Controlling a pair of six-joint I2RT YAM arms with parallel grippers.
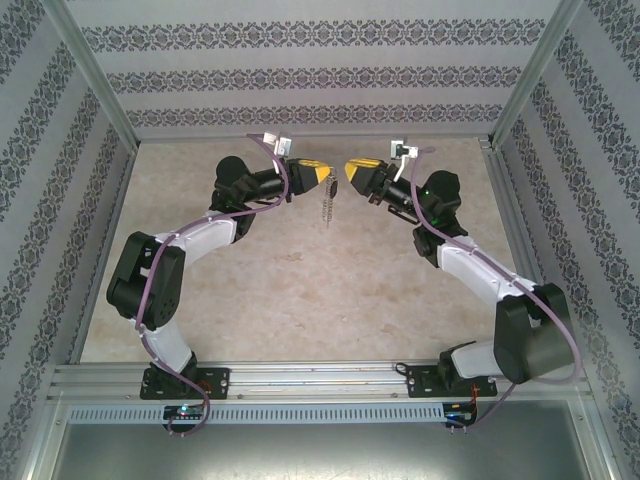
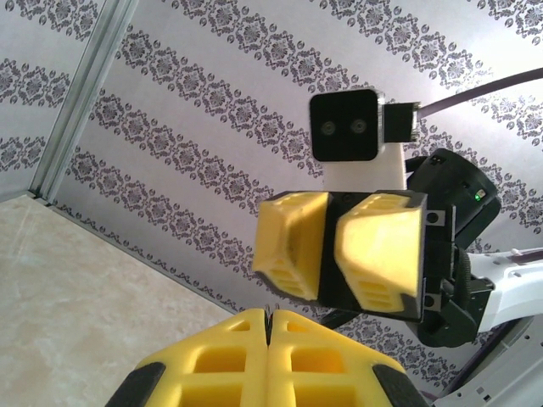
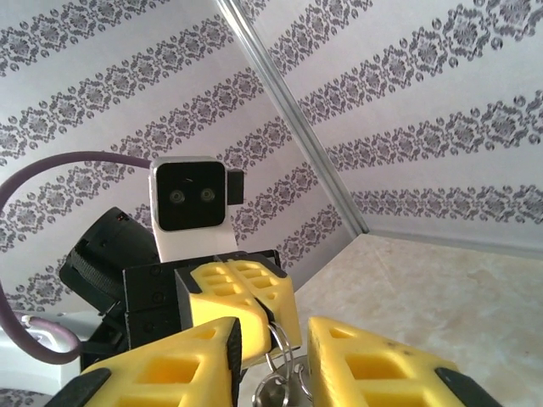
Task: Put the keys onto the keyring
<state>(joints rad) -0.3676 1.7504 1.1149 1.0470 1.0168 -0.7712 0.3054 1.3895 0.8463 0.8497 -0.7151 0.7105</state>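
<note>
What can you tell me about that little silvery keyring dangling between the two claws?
The keyring looks like thin, shiny loops of silver-grey metal. It hangs in the air above the table, pinched at its top by the shut left claw. Its lower part hangs short of the parted jaws of the right claw; they do not touch it. Seen from above, a chain-like strip dangles straight down from it.

Pale walls (image 1: 320, 70) close in on three sides, papered in horizontal bands of dark damask. Bare aluminium posts (image 1: 95, 80) run down the back corners. The tabletop (image 1: 330, 290) is beige and marbled, evenly lit. An aluminium rail (image 1: 320, 375) crosses the near edge, then a slotted strip (image 1: 320, 412) and grey sheet metal (image 1: 320, 450).
</note>
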